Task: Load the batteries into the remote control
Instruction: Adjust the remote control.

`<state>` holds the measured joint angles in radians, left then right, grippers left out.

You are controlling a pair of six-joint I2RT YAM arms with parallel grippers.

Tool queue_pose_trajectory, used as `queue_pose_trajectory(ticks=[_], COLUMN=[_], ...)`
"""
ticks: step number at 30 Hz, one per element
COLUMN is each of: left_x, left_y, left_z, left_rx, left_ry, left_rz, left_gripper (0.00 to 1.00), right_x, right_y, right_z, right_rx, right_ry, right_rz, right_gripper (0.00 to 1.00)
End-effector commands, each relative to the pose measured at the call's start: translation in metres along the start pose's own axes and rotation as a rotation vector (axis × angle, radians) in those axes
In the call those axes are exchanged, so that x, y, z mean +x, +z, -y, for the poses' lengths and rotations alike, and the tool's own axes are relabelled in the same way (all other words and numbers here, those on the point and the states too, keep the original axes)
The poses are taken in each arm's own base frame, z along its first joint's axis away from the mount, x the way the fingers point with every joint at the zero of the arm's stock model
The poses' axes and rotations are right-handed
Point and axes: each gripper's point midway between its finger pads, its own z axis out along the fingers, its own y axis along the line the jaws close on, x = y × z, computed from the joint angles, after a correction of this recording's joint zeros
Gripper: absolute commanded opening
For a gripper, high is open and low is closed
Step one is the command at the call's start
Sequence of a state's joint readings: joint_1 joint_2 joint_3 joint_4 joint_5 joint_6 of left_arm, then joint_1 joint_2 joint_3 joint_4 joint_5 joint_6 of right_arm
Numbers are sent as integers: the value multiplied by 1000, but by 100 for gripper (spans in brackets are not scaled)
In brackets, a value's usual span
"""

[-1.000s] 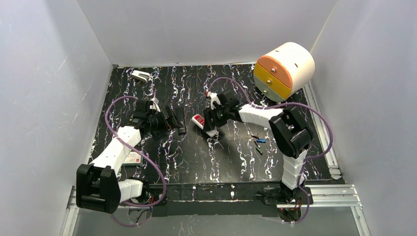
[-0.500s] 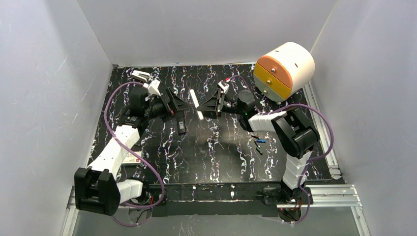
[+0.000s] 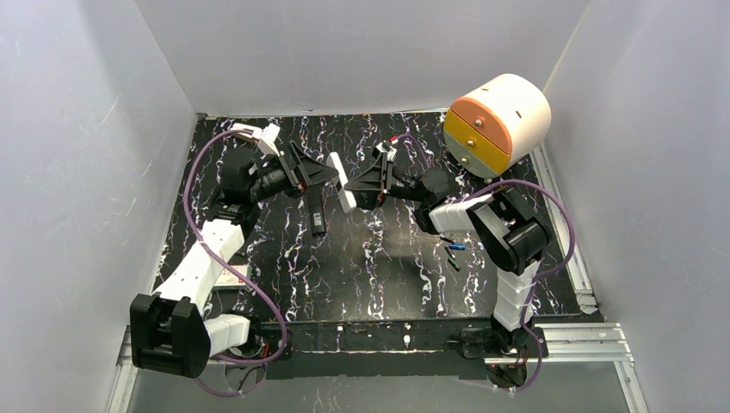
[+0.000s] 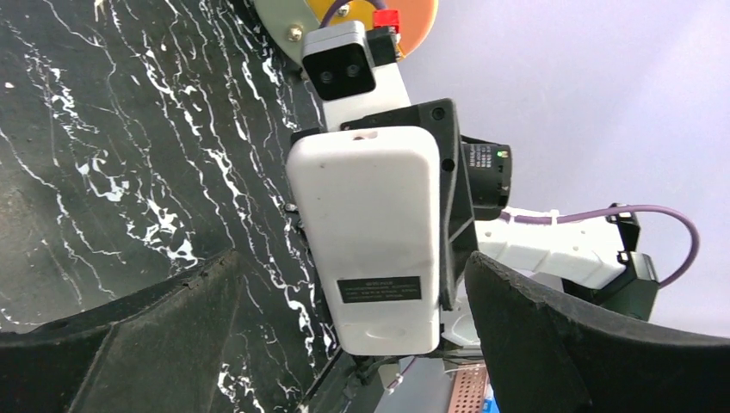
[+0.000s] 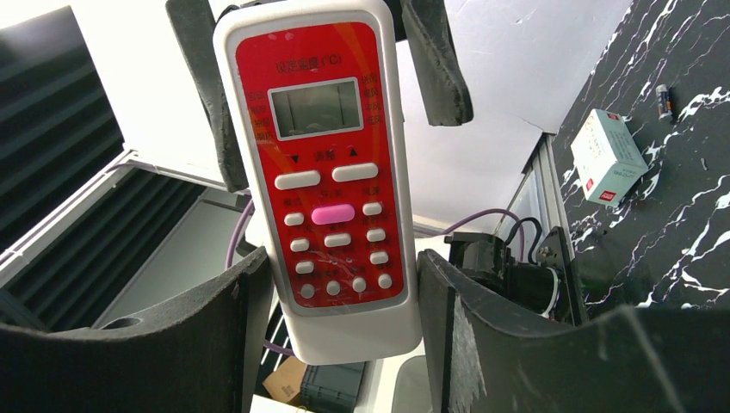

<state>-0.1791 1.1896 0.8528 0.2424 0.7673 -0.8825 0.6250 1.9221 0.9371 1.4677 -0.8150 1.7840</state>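
Note:
The remote control (image 3: 343, 182) is white with a red button face (image 5: 327, 198) and a plain white back (image 4: 370, 232). It hangs in the air over the back middle of the table, upright on edge. My right gripper (image 3: 366, 185) (image 5: 344, 284) is shut on its lower end, a finger on each long side. From the left, my left gripper (image 3: 323, 176) (image 4: 353, 262) stands wide open, its fingers (image 5: 435, 60) to either side of the remote without touching it. Several batteries (image 3: 452, 249) lie loose on the table at the right.
An orange, yellow and white drawer drum (image 3: 498, 120) sits at the back right. A black oblong object (image 3: 317, 215) lies under the left gripper. A small white box (image 3: 231, 275) (image 5: 607, 155) lies at the left, a white object (image 3: 247, 132) at the back left corner.
The right gripper has lifted the remote off the table and turned it on edge. The left gripper has risen and moved right until its open fingers stand around the remote.

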Motion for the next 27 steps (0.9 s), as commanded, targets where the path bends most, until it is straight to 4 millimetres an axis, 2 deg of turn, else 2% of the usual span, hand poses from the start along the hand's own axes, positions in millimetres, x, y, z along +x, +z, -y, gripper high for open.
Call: queue_pose_trajectory(ticks=[1, 3, 6, 9, 13, 16, 19, 20, 21, 24, 27], left_x=[-1, 3, 11, 16, 20, 23, 24, 25, 24, 22, 16], left_y=[-2, 3, 11, 10, 6, 3, 2, 2, 2, 3, 4], left_z=[11, 7, 7, 2, 8, 10, 14, 15, 14, 9, -4], left_rx=[45, 47, 89, 81, 108, 120, 138, 143, 141, 116, 49], left_ry=[-10, -100, -151, -154, -143, -129, -114, -109, -109, -147, -205], left_rz=[15, -20, -75, -78, -98, -100, -112, -117, -116, -97, -51], left_gripper=[98, 98, 97, 88, 68, 53, 27, 13, 5, 0, 0], right_x=[12, 14, 18, 17, 16, 14, 10, 9, 8, 3, -10], right_y=[4, 8, 12, 14, 15, 16, 16, 16, 16, 13, 11], right_z=[-20, -11, -9, -12, -8, 2, 8, 8, 9, 12, 27], right_rx=[-88, -41, -21, -28, -25, 6, 18, 19, 24, 53, 179], right_ry=[-112, -121, -135, -134, -124, -107, -104, -108, -115, -180, -280], right_rz=[-56, -82, -105, -110, -102, -100, -78, -72, -65, -11, 46], right_gripper=[44, 44, 45, 46, 48, 50, 53, 55, 61, 80, 84])
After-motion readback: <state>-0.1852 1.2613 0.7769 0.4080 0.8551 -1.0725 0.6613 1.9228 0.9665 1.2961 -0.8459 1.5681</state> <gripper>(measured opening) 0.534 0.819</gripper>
